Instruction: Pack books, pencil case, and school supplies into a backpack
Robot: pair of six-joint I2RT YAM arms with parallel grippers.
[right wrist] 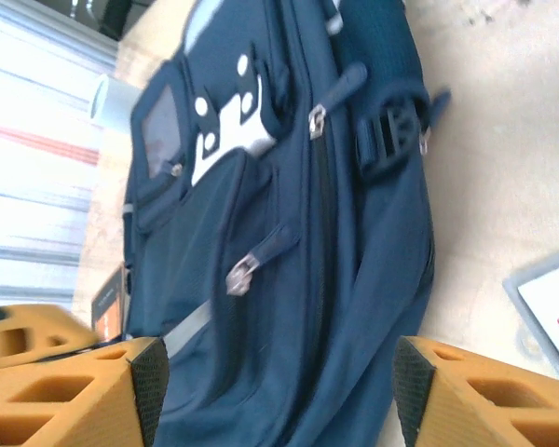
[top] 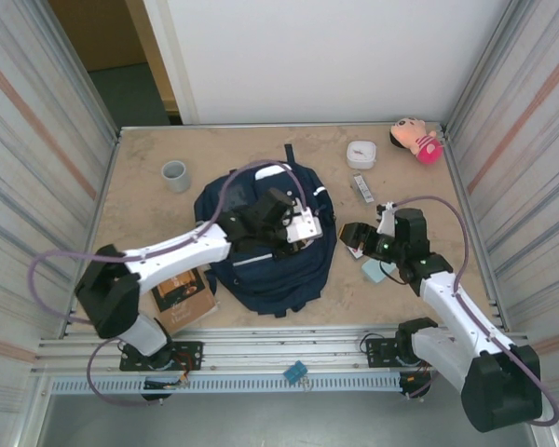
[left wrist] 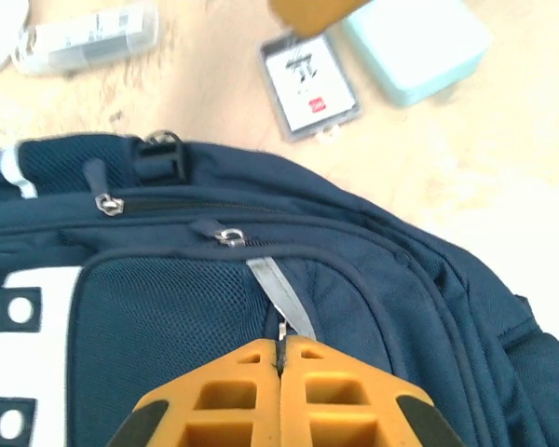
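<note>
L gripper [left wrist: 279, 352] shut at backpack [left wrist: 401, 307] zip pull [left wrist: 281, 303], R gripper [right wrist: 275, 391] wide & empty; book [top: 182, 296], pencil case [left wrist: 417, 47], packet [left wrist: 309, 84] all unpacked.

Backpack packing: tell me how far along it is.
Done: nothing packed yet. The book, pencil case, white packet and grey bar all lie on the table outside the backpack, whose zips look shut. In hand: the left gripper is closed on the grey zip tab on its front, apparently to open it; the right gripper is open, holding nothing. Left: opening the backpack and loading every item.
</note>
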